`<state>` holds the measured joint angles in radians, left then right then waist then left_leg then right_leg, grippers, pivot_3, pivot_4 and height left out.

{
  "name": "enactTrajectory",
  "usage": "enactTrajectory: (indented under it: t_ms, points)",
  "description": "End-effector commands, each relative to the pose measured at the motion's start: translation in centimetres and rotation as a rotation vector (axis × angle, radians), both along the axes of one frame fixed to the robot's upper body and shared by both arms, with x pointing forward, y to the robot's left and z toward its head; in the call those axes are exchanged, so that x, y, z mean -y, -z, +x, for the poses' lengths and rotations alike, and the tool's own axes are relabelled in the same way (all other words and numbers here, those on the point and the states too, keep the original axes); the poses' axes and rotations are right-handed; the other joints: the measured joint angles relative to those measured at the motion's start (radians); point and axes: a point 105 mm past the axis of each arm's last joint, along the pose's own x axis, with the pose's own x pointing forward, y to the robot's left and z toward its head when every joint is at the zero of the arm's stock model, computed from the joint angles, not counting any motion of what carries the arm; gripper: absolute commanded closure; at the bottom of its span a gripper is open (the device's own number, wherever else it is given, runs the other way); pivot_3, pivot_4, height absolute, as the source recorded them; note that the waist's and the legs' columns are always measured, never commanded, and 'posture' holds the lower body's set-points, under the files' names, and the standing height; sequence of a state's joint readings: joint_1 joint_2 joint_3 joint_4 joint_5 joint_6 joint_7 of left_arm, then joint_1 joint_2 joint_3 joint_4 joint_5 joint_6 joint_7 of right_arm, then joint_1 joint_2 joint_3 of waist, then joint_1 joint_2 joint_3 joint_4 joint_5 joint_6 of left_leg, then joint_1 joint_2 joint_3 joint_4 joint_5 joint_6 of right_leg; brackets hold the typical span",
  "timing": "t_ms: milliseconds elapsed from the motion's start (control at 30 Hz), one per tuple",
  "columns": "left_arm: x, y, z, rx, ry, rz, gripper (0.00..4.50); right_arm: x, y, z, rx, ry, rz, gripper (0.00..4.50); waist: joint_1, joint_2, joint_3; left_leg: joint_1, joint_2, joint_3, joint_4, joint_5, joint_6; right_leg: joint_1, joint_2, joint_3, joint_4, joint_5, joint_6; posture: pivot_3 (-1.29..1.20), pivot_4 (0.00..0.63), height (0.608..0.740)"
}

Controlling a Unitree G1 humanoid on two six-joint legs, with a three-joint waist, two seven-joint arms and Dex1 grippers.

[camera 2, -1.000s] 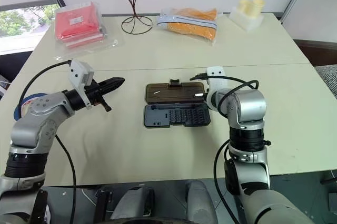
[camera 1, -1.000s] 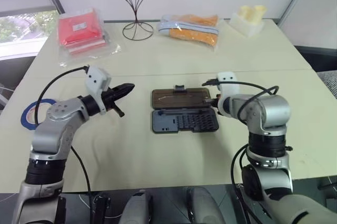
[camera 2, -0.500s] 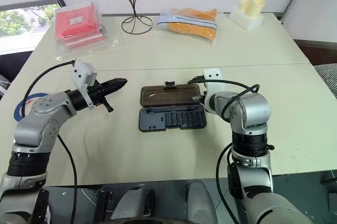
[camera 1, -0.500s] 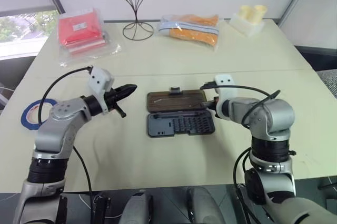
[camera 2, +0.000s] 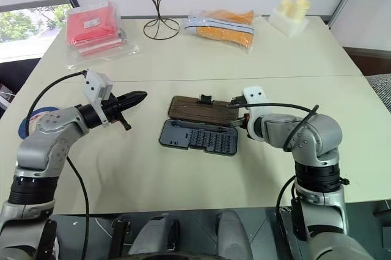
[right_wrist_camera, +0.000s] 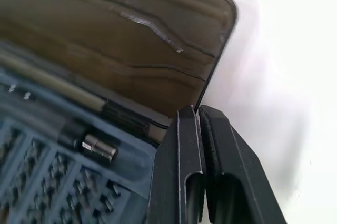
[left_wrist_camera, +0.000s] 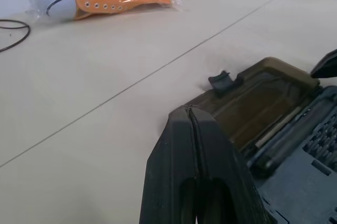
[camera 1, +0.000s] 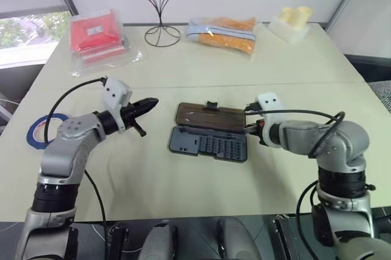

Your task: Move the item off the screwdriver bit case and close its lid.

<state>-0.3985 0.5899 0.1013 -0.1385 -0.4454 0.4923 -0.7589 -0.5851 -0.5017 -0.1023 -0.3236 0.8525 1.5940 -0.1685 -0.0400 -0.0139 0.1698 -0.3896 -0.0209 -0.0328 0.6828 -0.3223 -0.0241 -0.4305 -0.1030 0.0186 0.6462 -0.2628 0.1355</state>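
Note:
The screwdriver bit case lies open at the table's middle, slightly askew, its dark blue-grey tray full of small bits. The lid is smoky brown and lies flat on the far side, latch tab pointing away. Nothing rests on the case; the item is out of view. My right gripper is shut, its tips at the lid's right corner beside the hinge. Hovering level to the left of the case, apart from it, my left gripper is shut and empty.
Along the far edge stand a red packet, a wire stand, bagged orange shoes and a pale yellow block. A blue tape roll lies by my left arm.
The case slid and turned on the table, so its right end now sits nearer me. My right gripper drew back to the right and rolled. The left gripper kept still.

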Motion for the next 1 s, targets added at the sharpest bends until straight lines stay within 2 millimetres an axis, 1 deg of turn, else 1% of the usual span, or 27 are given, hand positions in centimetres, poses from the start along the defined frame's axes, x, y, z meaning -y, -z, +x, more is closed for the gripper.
enactTrajectory:
  t_ms: [33,267,333,400,533,633,700,833,867,900,1000]
  points:
    - [0.0,-1.3,0.0,0.058,0.002,0.006,4.5,-1.0,0.2,-1.1,-0.04,-0.082,0.005,4.43,0.0,0.0,0.0,0.0,0.0,0.0,0.0,0.0,0.0,0.0,0.0,0.0,0.0,0.0,0.0,0.0,0.15,0.74]
    - [0.1,-1.3,0.1,0.059,0.004,0.002,4.5,-1.2,-0.3,-1.1,-0.052,-0.087,0.003,4.43,-0.003,0.0,0.0,0.0,0.0,0.0,0.0,0.0,0.0,0.0,0.0,0.0,0.0,0.0,0.0,0.0,0.15,0.74]
    - [0.2,-1.3,0.1,0.059,0.005,0.003,4.5,-1.1,-0.3,-0.7,-0.051,-0.06,-0.003,4.43,-0.003,0.0,0.0,0.0,0.0,0.0,0.0,0.0,0.0,0.0,0.0,0.0,0.0,0.0,0.0,0.0,0.15,0.74]
    - [0.2,-1.3,0.1,0.059,0.006,0.003,4.5,-0.8,-0.9,0.0,-0.007,-0.02,-0.025,4.43,-0.004,0.0,0.0,0.0,0.001,0.0,0.0,0.0,0.0,0.0,0.0,0.0,0.0,0.0,0.0,0.0,0.15,0.74]
    - [0.3,-1.2,0.0,0.058,0.007,0.003,4.5,-0.5,-1.5,0.4,0.013,0.004,-0.028,4.43,-0.002,0.0,0.0,0.0,0.0,0.0,0.0,0.0,0.001,0.0,0.0,0.0,0.0,0.0,0.0,0.0,0.15,0.74]
    - [0.3,-1.2,-0.1,0.056,0.009,0.003,4.5,-0.5,-2.1,0.6,0.039,0.004,-0.018,3.57,0.0,0.0,0.0,0.0,0.0,0.0,0.0,0.0,0.001,0.0,0.0,0.0,0.0,0.0,0.0,0.0,0.15,0.74]
    - [0.4,-1.1,-0.1,0.054,0.01,0.002,4.5,-0.4,-2.3,0.8,0.048,0.016,-0.018,2.64,0.001,0.0,0.0,-0.001,0.0,0.0,0.001,0.0,0.001,0.0,0.0,0.0,0.0,0.0,0.0,0.0,0.15,0.74]
    - [0.6,-1.1,0.0,0.054,0.014,-0.001,4.5,-0.1,-2.6,1.5,0.06,0.063,-0.025,0.61,0.0,0.0,0.0,-0.001,0.0,0.0,0.001,0.0,0.001,0.0,0.0,0.0,0.0,0.0,0.0,0.0,0.15,0.74]
    - [0.6,-1.1,0.0,0.054,0.014,-0.001,4.5,-0.1,-2.5,1.6,0.061,0.07,-0.026,0.18,0.0,0.0,0.0,-0.001,0.0,0.0,0.001,0.0,0.001,0.0,0.0,0.0,0.0,0.0,0.0,0.0,0.15,0.74]
    - [0.6,-1.1,0.0,0.054,0.016,-0.001,4.5,-0.1,-2.5,1.7,0.059,0.077,-0.028,0.08,-0.001,0.0,0.0,-0.001,0.0,0.0,0.0,0.0,0.001,0.0,0.0,0.0,0.0,0.0,0.0,0.0,0.15,0.74]
    - [0.8,-1.1,0.0,0.055,0.019,-0.002,4.5,0.0,-2.0,2.3,0.048,0.114,-0.034,0.08,-0.001,0.0,0.0,-0.001,0.0,0.0,0.0,0.0,0.0,0.0,0.0,0.0,0.0,0.0,0.0,0.0,0.15,0.74]
